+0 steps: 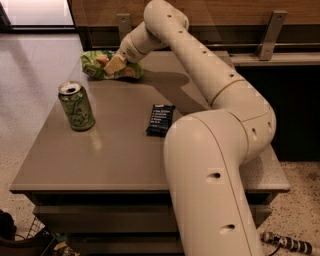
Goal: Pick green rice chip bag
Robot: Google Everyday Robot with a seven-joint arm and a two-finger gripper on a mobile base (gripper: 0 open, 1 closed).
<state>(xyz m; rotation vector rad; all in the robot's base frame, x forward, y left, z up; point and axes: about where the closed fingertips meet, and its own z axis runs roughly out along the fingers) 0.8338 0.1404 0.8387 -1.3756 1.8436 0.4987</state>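
Grey-brown table [115,150], my gripper [114,64] at its far left corner, tip down on the green rice chip bag [92,62] lying there, whether I have hold of it I cannot tell, green can [76,106] nearer, left, dark wrapper [160,120] mid-table

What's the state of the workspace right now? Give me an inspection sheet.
Surface: table, flat brownish top.
Job's things: chip bag, crumpled, lying at the far left corner.
Clutter: can upright near the left edge; blue wrapper flat mid-table; both apart from the chip bag.
Grippers: gripper low at the middle of the chip bag; grasp cannot be told.
Cables: striped cable on the floor, lower right.
Surroundings: wooden wall panel with metal brackets behind the table; speckled floor to the left.
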